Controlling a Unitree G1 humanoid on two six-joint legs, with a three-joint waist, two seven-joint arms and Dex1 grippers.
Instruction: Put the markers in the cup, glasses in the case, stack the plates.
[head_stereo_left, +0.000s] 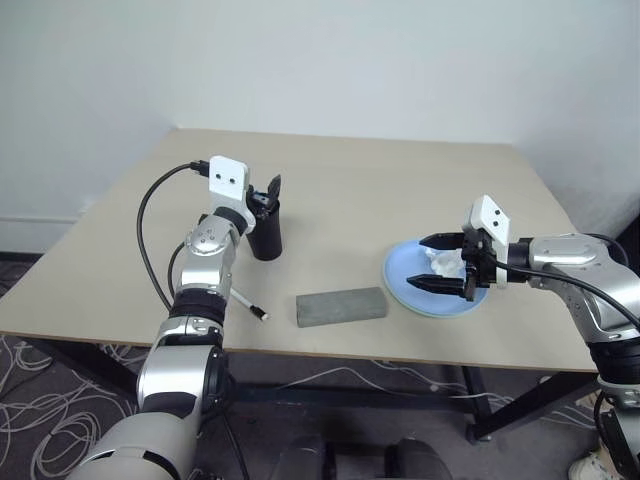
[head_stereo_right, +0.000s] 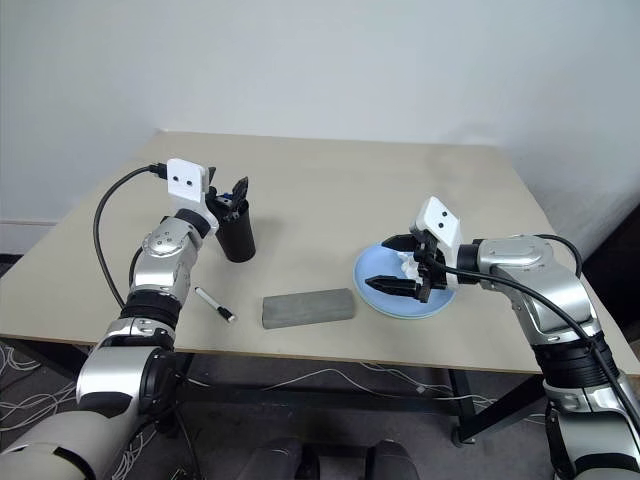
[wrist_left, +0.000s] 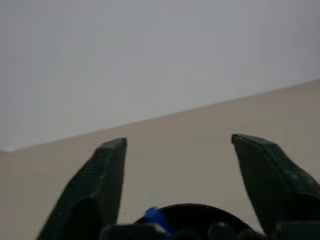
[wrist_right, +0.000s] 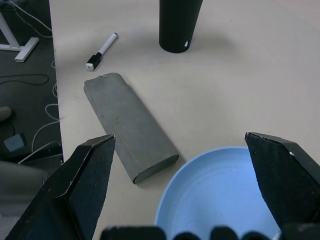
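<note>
The table (head_stereo_left: 420, 180) holds the light blue plate (wrist_right: 220, 200) under the right gripper (head_stereo_left: 447, 266), whose jaws stand wide and empty. The left gripper (head_stereo_left: 268, 190), jaws spread with nothing between them, hangs over the cup (head_stereo_left: 266, 232), where a blue marker end (wrist_left: 156, 216) shows inside the rim. The black-capped marker (head_stereo_right: 214, 304) lies near the front edge, slanting away from the grey case (head_stereo_left: 341, 306), close beside the left arm and well apart from the right, so I'd judge it the left's pick.
</note>
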